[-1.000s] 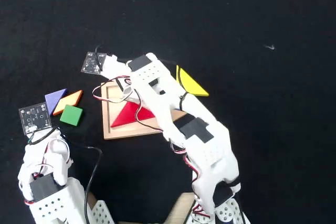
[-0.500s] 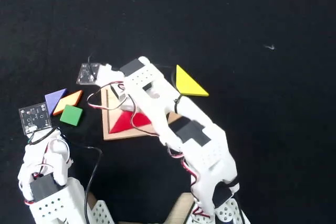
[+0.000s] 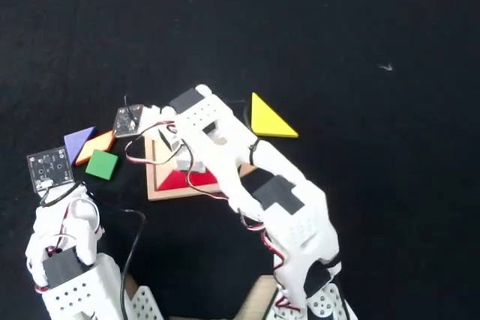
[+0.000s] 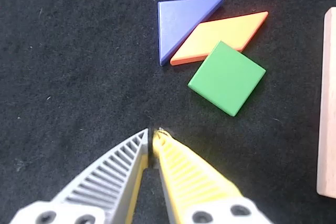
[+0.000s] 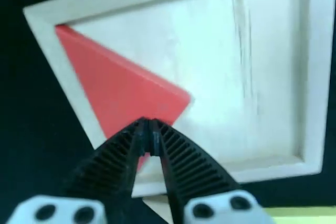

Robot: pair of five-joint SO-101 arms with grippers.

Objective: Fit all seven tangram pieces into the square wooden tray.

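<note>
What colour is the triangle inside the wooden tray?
The triangle is red, clearest in the right wrist view.

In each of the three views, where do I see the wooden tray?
High view: the wooden tray lies left of centre, right of the green square, with the red triangle inside.
Left wrist view: a pale strip of its rim at the frame edge, beyond the green square.
Right wrist view: seen close, its rim around the red triangle.
Shared landmark: the black table under it.
</note>
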